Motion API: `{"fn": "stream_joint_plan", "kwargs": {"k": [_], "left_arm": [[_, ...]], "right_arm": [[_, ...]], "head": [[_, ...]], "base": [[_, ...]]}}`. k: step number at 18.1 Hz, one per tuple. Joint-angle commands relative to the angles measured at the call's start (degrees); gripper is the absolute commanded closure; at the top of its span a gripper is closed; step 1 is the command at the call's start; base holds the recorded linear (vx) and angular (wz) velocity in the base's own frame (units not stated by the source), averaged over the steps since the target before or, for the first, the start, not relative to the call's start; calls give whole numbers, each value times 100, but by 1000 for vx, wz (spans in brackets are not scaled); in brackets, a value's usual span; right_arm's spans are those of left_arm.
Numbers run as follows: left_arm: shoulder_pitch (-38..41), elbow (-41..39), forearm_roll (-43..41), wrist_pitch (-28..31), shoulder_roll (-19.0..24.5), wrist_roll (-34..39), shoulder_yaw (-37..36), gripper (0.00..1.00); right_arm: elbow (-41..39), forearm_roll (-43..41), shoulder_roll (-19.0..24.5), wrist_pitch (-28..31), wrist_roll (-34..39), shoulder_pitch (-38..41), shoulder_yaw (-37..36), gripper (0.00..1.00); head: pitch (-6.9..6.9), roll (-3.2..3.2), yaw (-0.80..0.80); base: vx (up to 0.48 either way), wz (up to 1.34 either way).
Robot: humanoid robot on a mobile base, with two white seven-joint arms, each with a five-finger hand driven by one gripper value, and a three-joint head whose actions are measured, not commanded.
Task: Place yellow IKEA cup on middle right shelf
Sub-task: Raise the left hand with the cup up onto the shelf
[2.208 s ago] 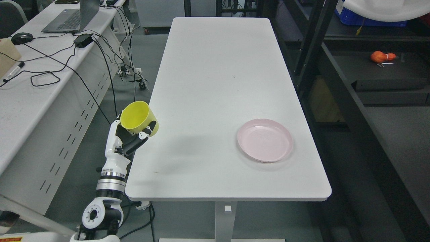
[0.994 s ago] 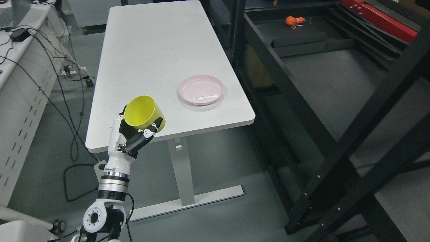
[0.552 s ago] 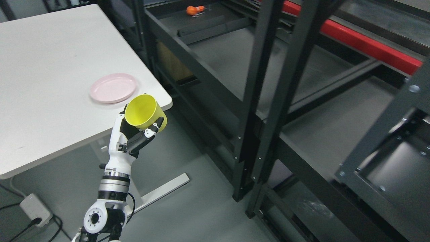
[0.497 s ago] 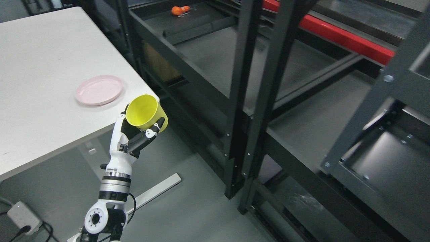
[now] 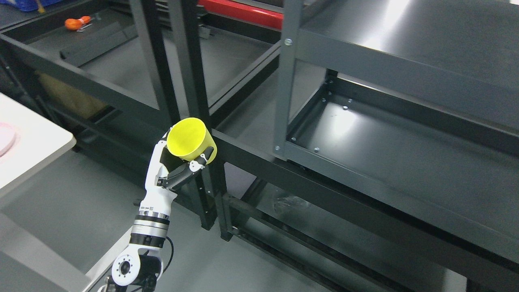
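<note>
**Operator:** Where do I stand on this one?

**Observer:** Your pickup is done, as far as the head view shows. Your left hand (image 5: 178,168) has its fingers (image 5: 194,167) curled under and around the yellow cup (image 5: 190,140), carrying it in the air, tilted so the open mouth faces up and toward the camera. Nothing supports it but the hand.

**Operator:** And the shelf?

**Observer:** You are facing the dark metal shelving now. The cup hangs in front of a black upright post (image 5: 194,81), low and to the left of the grey shelf unit on the right. The middle right shelf (image 5: 389,150) I take to be the recessed grey level with the shiny patch; it looks bare, and the cup is well apart from it.

**Operator:** So what is left?

**Observer:** I judge the whole placing: you need to carry the cup rightward past the grey corner post (image 5: 282,81), in over the shelf's front lip, set it down and let go. Watch that post and the level above as you reach in.

**Operator:** Anything else in sight?

**Observer:** A corner of the white tabletop (image 5: 36,146) with part of a pink plate at the left edge, a blue bin at the top left, and a small orange object (image 5: 75,23) on a far shelf. Your right hand does not show.
</note>
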Motion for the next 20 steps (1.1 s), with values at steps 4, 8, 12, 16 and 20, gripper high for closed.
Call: {"fn": "stream_joint_plan", "kwargs": {"k": [4,8,12,16,20], "left_arm": [[307,-346,0,-128,100,-14,-703,98],[394,-355,0,-391,100,-216,-974,98],[421,-364,-9,-1119,100,-234,-1738,98],[132,-364,-17,-1727,100,-453,-2196,98],[-500,-364,-17,-2385,263,-656,-2662,98]], "right_arm": [[0,-141,-100,4,-1,78,97,1],[0,-141,-100,4,-1,78,97,1],[0,-141,-100,4,-1,78,97,1],[0,-141,-100,4,-1,78,97,1],[0,-141,-100,4,-1,78,97,1]], "head": [[-1,0,0],[-1,0,0],[-1,0,0],[-2,0,0],[-2,0,0]], "base": [[-100,-578],[-46,-333],[-3,-25],[49,-105],[57,-356]]}}
